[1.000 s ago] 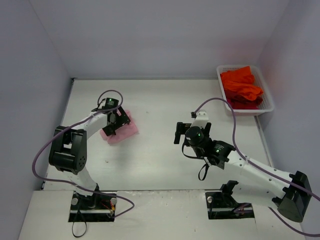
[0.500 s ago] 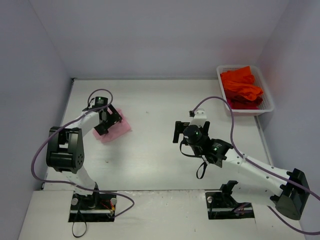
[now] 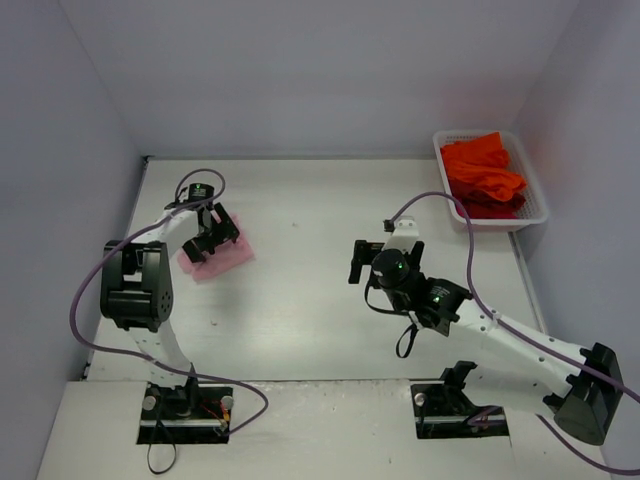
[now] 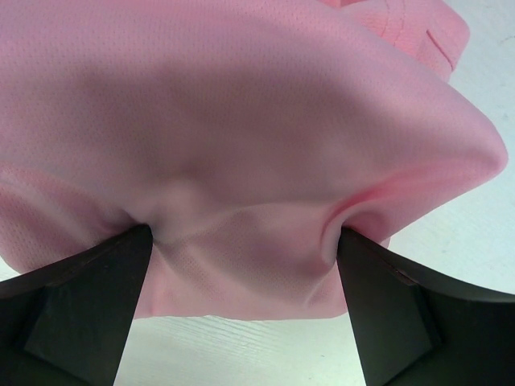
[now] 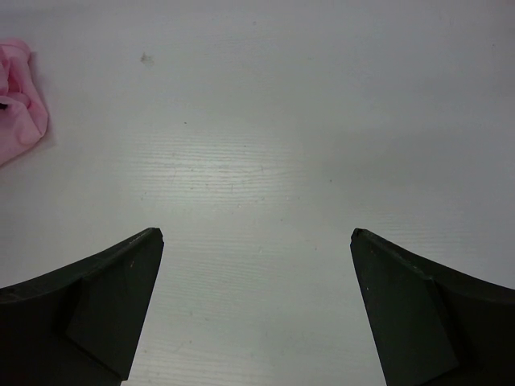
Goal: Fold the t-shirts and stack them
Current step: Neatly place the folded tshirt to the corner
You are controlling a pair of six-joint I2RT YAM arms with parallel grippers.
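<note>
**Left claw straddles the pink shirt; right claw hangs over bare table**

The left claw [image 4: 245, 232] stands with its jaws spread wide. A light pink thin-cloth t-shirt [image 4: 241, 121] bulges up between them, and the cloth touches both dark fingers [image 4: 88, 297] and creases where it meets each tip. From above, this shirt lies as a small folded bundle on the white table [image 3: 300, 300], in the left part about midway between the far and near edges, with the claw on top of it.

The right claw [image 5: 256, 233] has its jaws wide apart with nothing between them, and it hangs over bare table near the middle, well apart from the pink shirt. The bright orange-red t-shirts [image 3: 485, 170] lie heaped in a white plastic mesh basket [image 3: 535, 215] at the far right corner.
</note>
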